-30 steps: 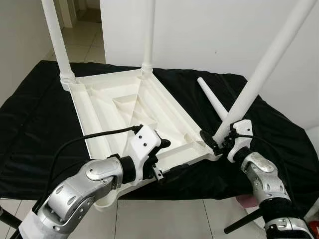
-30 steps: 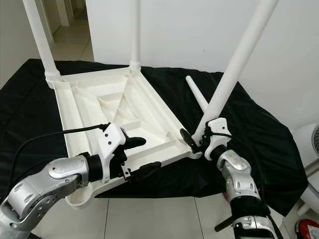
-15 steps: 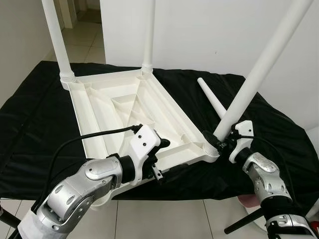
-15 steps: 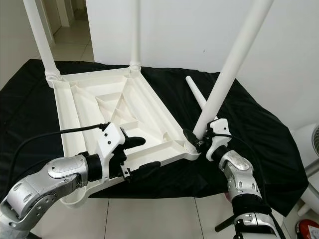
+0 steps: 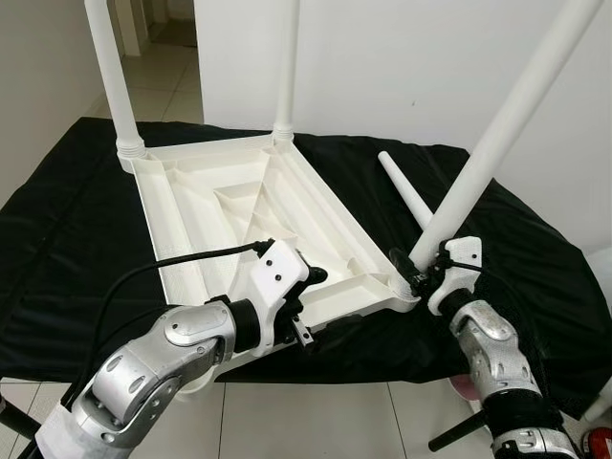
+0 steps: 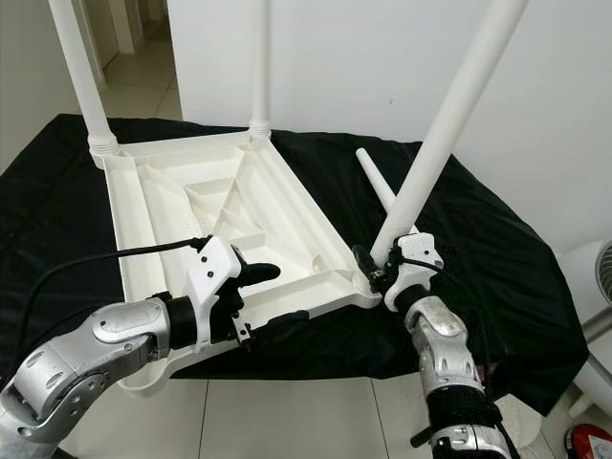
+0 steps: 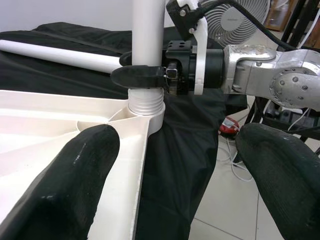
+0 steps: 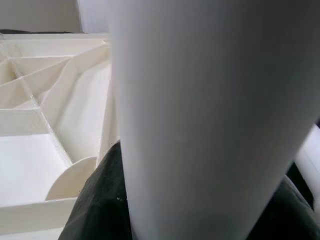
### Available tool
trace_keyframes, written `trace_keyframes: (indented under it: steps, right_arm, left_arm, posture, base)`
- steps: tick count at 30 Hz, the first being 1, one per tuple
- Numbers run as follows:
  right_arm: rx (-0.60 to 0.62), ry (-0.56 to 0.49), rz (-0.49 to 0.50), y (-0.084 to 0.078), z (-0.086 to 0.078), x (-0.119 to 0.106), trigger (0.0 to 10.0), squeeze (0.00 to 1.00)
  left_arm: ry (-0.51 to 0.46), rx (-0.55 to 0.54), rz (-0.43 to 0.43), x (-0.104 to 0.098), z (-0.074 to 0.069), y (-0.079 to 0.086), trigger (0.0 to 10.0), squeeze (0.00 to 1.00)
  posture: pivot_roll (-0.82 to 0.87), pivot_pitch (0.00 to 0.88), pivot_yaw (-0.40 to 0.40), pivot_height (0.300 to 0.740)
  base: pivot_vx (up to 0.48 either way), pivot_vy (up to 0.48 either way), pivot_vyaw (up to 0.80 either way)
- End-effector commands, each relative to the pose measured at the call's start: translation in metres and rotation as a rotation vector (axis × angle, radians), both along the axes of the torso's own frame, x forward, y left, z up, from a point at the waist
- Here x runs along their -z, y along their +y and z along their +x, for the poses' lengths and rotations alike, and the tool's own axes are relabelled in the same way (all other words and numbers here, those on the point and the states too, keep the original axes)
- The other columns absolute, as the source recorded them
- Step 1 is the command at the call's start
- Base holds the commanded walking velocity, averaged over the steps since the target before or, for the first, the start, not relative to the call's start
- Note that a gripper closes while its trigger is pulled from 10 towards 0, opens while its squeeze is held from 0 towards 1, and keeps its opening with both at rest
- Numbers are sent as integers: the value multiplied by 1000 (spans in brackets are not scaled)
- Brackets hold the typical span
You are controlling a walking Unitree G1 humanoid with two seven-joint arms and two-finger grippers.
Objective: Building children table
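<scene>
Two legs (image 5: 112, 81) upright in far sockets of upturned tabletop (image 5: 239, 215); right hand (image 5: 418, 273) clenched on third leg (image 5: 497, 139) at near right corner; left hand (image 5: 311, 306) spread, straddling near edge.

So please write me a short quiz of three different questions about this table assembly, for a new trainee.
1. True or false: the tabletop lies upside down on the black cloth.
2. How many legs already stand upright at the tabletop's far corners?
3. The right gripper is shut on: A) the loose leg lying on the cloth; B) the tilted leg at the near right corner socket; C) the tabletop rim.

Key
1. True.
2. Two: the far left leg and the far right leg.
3. B. The left gripper, jaws open, straddles the near rim.
</scene>
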State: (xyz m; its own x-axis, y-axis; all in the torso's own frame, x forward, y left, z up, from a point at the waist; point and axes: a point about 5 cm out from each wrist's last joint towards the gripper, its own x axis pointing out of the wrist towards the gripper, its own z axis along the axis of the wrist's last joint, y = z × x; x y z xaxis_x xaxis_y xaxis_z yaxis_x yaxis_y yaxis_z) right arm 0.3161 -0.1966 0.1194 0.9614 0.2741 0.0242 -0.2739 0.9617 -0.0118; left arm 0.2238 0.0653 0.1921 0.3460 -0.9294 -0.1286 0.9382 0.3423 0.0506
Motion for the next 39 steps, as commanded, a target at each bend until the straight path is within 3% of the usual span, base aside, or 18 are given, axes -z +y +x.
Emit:
trace_keyframes:
  steps: [1, 9, 11, 12, 22, 30, 31, 39]
  right_arm:
    - [41, 88, 1, 8, -9, 19, 10000, 0]
    - [114, 100, 26, 16, -13, 21, 10000, 0]
    - [166, 106, 39, 19, -15, 21, 10000, 0]
    - [299, 133, 59, 30, -22, 23, 10000, 0]
    - [508, 169, 88, 46, -30, 24, 10000, 0]
    - [498, 133, 120, 50, -29, 18, 10000, 0]
    - [494, 123, 122, 49, -29, 17, 10000, 1000]
    - [421, 77, 156, 52, -27, 6, 10000, 1000]
  left_arm:
    - [9, 102, -7, -1, -8, -4, 10000, 0]
    - [12, 102, -10, 0, -9, -4, 10000, 0]
    - [14, 102, -11, 0, -9, -5, 10000, 0]
    - [20, 104, -14, 0, -10, -5, 10000, 0]
    - [25, 105, -12, 1, -11, -6, 10000, 0]
    - [24, 100, -8, 2, -11, -5, 10000, 0]
    - [24, 100, -8, 1, -11, -4, 10000, 0]
    - [18, 93, -5, 0, -9, -2, 10000, 0]
  posture:
    - [30, 0, -95, 740]
    - [28, 0, -99, 740]
    - [29, 0, -102, 740]
    - [27, 0, -107, 740]
    - [33, 0, -112, 740]
    - [37, 0, -109, 740]
    - [37, 0, -109, 740]
    - [34, 0, -96, 740]
  base:
    - [0, 0, 0]
    - [0, 0, 0]
    - [0, 0, 0]
    - [0, 0, 0]
    - [0, 0, 0]
    - [0, 0, 0]
    - [0, 0, 0]
    - [0, 0, 0]
